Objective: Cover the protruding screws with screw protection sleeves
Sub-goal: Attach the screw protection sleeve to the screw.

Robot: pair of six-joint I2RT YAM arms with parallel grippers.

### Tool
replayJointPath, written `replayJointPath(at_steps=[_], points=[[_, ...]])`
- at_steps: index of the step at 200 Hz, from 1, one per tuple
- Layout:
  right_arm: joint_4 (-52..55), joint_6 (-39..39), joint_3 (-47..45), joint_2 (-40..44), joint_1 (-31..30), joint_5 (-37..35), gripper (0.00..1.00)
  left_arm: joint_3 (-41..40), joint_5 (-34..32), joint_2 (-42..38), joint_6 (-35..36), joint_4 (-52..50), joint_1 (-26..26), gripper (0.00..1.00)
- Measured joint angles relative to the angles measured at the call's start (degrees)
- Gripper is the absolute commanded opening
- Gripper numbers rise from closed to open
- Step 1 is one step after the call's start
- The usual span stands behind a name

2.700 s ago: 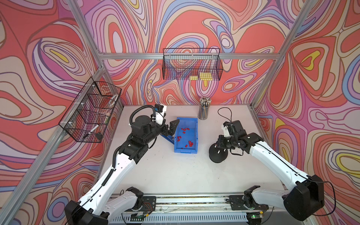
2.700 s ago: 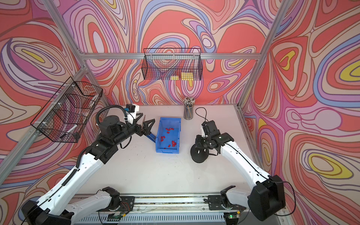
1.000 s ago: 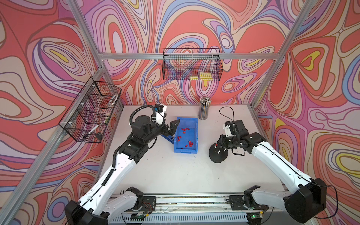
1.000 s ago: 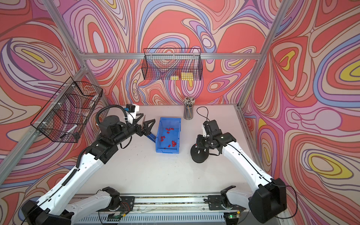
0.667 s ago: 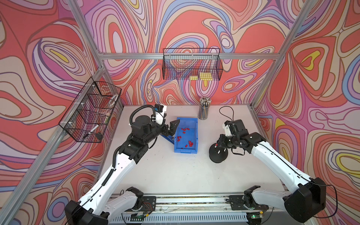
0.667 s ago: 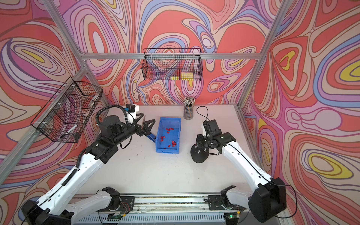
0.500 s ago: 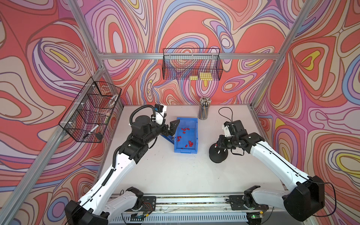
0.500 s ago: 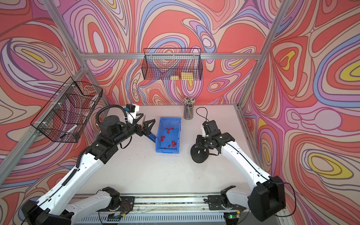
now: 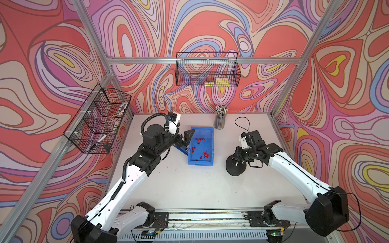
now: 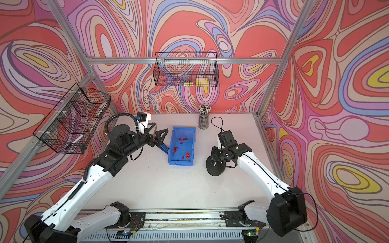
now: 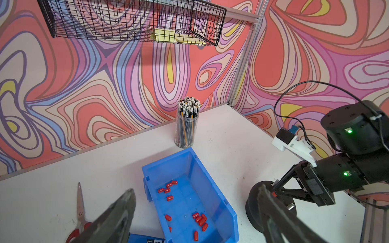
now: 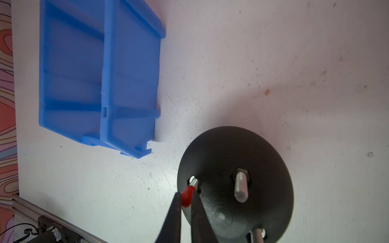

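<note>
Steel scissors (image 11: 79, 202) lie on the table beside the blue bin (image 9: 212, 147), on its side away from the base, and have no part in this job. Above them the left gripper (image 10: 159, 134) hangs with its jaws spread wide and nothing between them. It sits just beside the bin, idling high up and pointing nearly level. Loose red caps (image 9: 205, 155) lie scattered on the bin floor as the stock to draw from. Right of the bin, and apart from it, sits the black round base (image 9: 235, 169) with silvery studs (image 12: 241, 187) standing up from it, and the two in clear view are bare. The right gripper (image 12: 186, 193) leans over the base's edge, its jaws pinching one cap (image 12: 186, 199) by the sides so the open end meets the nearest stud (image 12: 193, 181). Whether it has started down over the thread is hard to tell from here. The job looks barely begun.
</note>
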State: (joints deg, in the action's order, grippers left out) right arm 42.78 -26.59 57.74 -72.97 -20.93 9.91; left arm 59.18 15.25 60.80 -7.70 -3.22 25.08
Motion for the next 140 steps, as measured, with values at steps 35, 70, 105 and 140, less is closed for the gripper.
replayJointPath(at_steps=[35, 70, 105, 140], points=[[1.31, 0.2, 0.63, -0.02, 0.0, -0.39, 0.23, 0.0, 0.11, 0.0, -0.02, 0.0, 0.0, 0.91], [6.67, 0.76, 9.27, -0.02, -0.02, -3.39, 0.25, 0.0, -0.81, -0.07, 0.09, -0.02, 0.0, 0.92], [8.55, 1.2, 22.29, -1.73, -4.85, -8.68, 0.25, 0.02, -6.54, -0.42, 0.79, -0.81, 0.0, 0.93], [7.13, 2.1, 31.45, -11.1, -15.69, -12.11, 0.25, 1.22, -13.9, 0.2, 1.05, -4.63, -1.16, 0.93]])
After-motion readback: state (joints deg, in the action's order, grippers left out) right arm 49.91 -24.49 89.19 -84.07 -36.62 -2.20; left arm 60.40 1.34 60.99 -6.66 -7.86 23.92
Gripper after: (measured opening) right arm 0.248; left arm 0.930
